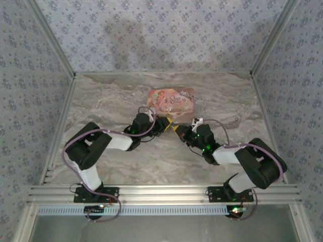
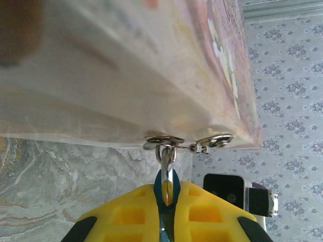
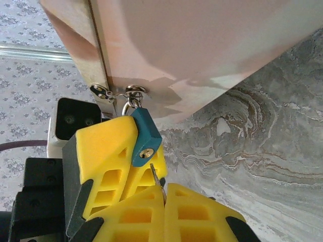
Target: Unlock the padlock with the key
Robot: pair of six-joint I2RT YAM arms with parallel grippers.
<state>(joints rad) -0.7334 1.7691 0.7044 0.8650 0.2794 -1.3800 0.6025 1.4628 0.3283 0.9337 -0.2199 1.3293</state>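
The left hand (image 2: 166, 196) was closed tight on the teal padlock (image 3: 145, 132), whose shackle hung through a metal clasp (image 3: 135, 91) on the pink box (image 1: 170, 101) just ahead of its fingertips. The right hand (image 3: 164, 194) was pinched shut on the key (image 3: 157, 179), blade pointing forward, its tip just beside the padlock's keyhole. The box rested on the marble surface (image 1: 126, 161).

My left pads (image 2: 126, 217) are covering most of the padlock (image 2: 165, 194), leaving just a teal sliver showing. My right pads (image 3: 197, 217) are swallowing the key (image 3: 157, 177) except its thin tip. The pink box (image 3: 202, 45) is running off the top edge of both wrist views and blurring in the left one. From above, padlock and key are looking too small to tell apart.
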